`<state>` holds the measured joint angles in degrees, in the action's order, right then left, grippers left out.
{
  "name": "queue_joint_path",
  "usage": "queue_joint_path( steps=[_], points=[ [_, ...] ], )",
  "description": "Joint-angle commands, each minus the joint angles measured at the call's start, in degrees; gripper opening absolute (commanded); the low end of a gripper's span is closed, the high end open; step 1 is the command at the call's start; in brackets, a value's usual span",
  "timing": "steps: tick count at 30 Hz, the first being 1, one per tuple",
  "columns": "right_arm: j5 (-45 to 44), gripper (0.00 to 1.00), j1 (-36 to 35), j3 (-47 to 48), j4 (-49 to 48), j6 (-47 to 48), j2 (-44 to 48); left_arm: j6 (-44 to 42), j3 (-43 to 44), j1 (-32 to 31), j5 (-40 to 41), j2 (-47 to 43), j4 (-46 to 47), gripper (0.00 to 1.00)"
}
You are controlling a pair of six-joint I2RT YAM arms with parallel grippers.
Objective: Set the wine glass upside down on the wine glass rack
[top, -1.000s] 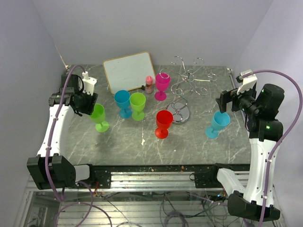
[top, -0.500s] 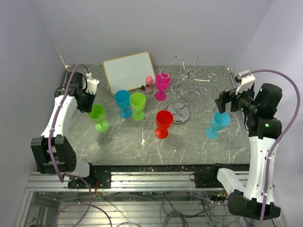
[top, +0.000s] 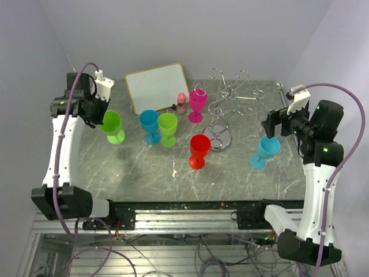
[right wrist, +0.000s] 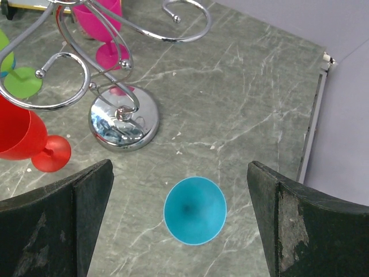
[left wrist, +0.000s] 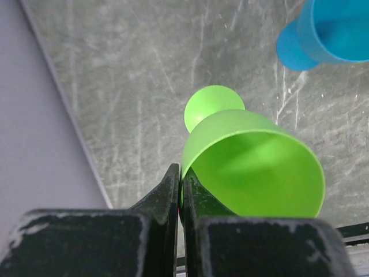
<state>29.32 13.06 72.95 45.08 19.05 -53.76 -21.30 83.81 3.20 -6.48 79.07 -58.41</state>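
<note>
My left gripper (top: 97,111) (left wrist: 180,174) is shut on the rim of a lime green wine glass (top: 111,124) (left wrist: 253,168). One finger is inside the bowl and one outside, and the glass tilts at the table's left side. The silver wire wine glass rack (top: 229,103) stands at the back right on its round shiny base (top: 217,140) (right wrist: 122,118). My right gripper (top: 275,124) (right wrist: 180,167) hangs open over an upright teal wine glass (top: 265,151) (right wrist: 195,210), fingers wide on either side and apart from it.
A blue glass (top: 149,124) (left wrist: 334,29), a second green glass (top: 168,128), a red glass (top: 199,150) (right wrist: 20,135) and a pink glass (top: 197,104) (right wrist: 101,17) stand mid-table. A white board (top: 157,86) and a small bottle (top: 181,103) are at the back.
My left gripper has shut on the green glass's rim and carried it back and to the left. The right arm has stayed where it was, open.
</note>
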Motion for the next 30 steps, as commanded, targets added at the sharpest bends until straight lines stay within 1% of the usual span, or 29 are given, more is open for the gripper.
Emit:
queue_joint_path(
  steps=[1,4,9,14,17,19,24,27,30],
  points=[
    [0.56,1.00,1.10,2.70,1.29,0.47,0.28,-2.60,9.28,-0.47,2.16,-4.88,-6.22,0.07],
    [2.52,1.00,2.96,2.73,1.67,0.08,0.67,-4.30,12.98,-0.49,1.60,-7.49,-7.20,0.07],
    [5.18,1.00,5.34,4.99,2.90,-0.42,0.55,-4.92,14.71,-0.56,-2.50,-13.03,-3.84,0.07],
    [6.79,1.00,7.76,8.04,4.29,-0.25,-1.70,-3.77,15.15,-0.56,-14.90,-16.48,2.16,0.07],
    [8.56,1.00,7.95,11.57,5.77,-0.07,-3.91,-0.33,16.78,-0.51,-22.21,-16.39,6.40,0.07],
    [9.45,1.00,7.92,14.64,6.36,-0.20,-5.19,3.46,18.17,-0.48,-26.23,-15.76,9.71,0.07],
    [13.17,1.00,7.86,20.90,6.16,-1.49,-7.64,17.56,22.05,-0.56,-34.77,-13.47,18.98,0.07],
    [17.48,1.00,7.86,20.83,1.27,-3.13,-7.23,28.87,22.53,-0.56,-39.34,-12.18,28.43,0.07],
    [22.15,1.00,7.86,20.10,-5.42,-7.88,-7.68,39.01,23.07,-0.54,-42.14,-10.35,37.22,0.07]
  ],
)
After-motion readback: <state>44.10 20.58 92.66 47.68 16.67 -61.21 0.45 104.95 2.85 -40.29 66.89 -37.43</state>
